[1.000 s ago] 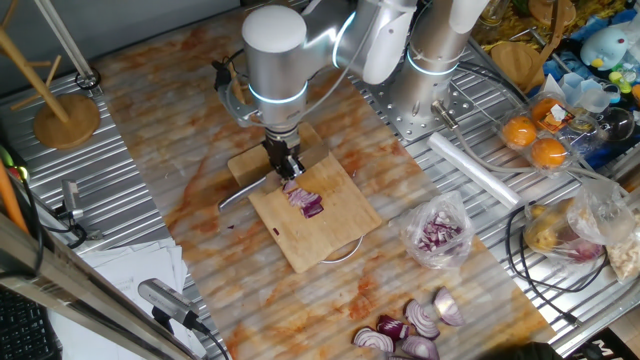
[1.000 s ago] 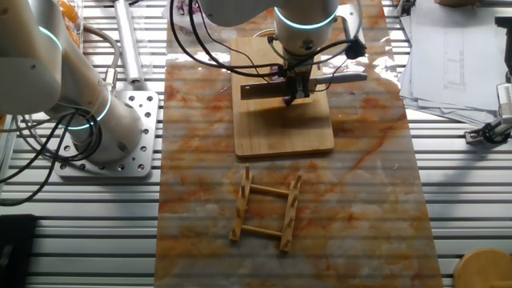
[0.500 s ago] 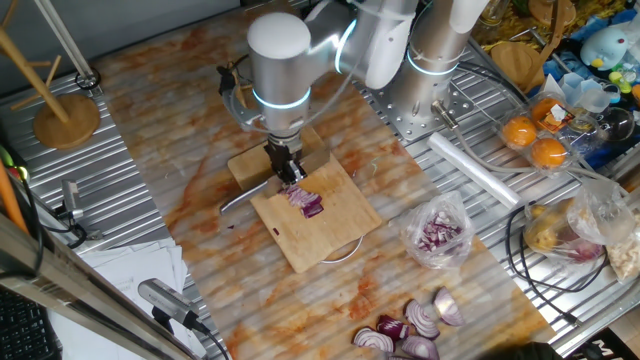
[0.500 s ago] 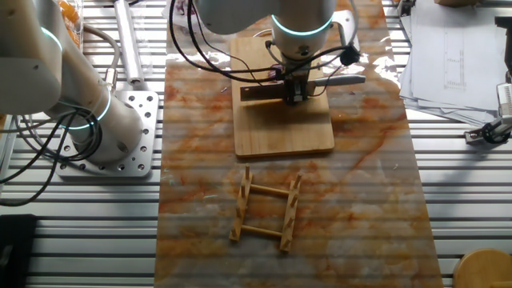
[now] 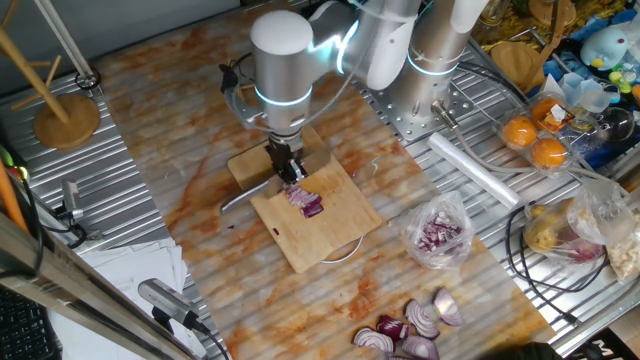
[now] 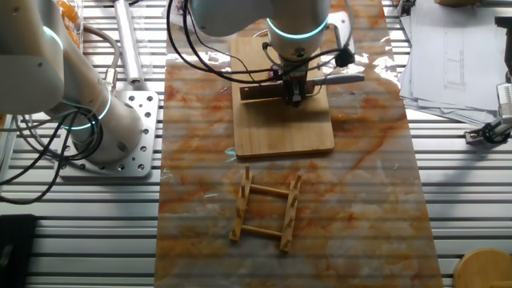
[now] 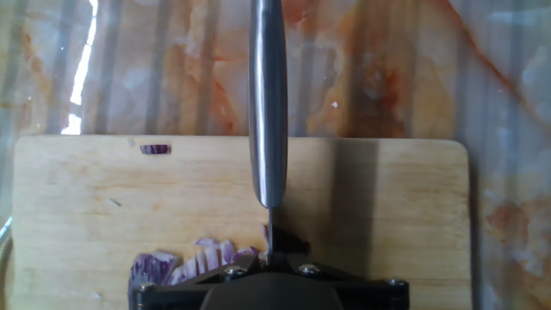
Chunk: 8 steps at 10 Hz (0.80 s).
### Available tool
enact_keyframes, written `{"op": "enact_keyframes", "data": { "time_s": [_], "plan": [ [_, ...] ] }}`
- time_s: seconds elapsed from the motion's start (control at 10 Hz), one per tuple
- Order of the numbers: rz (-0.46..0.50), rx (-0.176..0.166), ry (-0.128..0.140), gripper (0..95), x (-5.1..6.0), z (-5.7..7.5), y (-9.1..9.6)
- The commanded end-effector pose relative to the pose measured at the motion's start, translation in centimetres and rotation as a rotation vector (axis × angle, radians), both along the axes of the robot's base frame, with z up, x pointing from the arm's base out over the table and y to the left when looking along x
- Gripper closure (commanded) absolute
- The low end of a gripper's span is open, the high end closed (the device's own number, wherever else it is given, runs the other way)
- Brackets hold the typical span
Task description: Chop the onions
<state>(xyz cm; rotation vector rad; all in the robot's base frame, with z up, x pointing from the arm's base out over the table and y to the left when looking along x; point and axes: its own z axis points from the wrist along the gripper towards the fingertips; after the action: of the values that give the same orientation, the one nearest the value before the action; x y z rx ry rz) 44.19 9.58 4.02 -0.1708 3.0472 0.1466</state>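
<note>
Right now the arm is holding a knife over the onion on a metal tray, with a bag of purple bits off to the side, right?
Not quite. The onion lies on a wooden board, not a metal tray; one fixed view shows it. The rest holds: the gripper holds the knife over the onion, and the bag of purple bits sits off to the side.

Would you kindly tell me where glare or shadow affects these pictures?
Hand view: a bright glare streak at top left on the marbled tabletop; the steel knife handle casts a broad shadow on the wooden board. One fixed view: bright glare on the tabletop by the board, and a dark shadow on the board under the knife; the other: even light, small glints only.
</note>
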Motion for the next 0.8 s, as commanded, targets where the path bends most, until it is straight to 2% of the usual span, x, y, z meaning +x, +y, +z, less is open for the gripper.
{"op": "enact_keyframes", "data": {
  "time_s": [0.1, 0.2, 0.3, 0.4, 0.7, 0.8],
  "plan": [
    [0.006, 0.018, 0.008, 95.0, -0.1, 1.1, 0.9],
    [-0.002, 0.027, 0.022, 95.0, -0.1, 1.7, 1.3],
    [-0.014, 0.041, 0.034, 95.0, 0.1, 3.0, 2.4],
    [-0.015, 0.047, 0.036, 95.0, 0.2, 3.6, 2.8],
    [0.026, 0.017, 0.058, 95.0, 0.7, 4.3, 2.7],
    [0.049, -0.01, 0.063, 95.0, 1.1, 4.5, 2.4]
  ]
}}
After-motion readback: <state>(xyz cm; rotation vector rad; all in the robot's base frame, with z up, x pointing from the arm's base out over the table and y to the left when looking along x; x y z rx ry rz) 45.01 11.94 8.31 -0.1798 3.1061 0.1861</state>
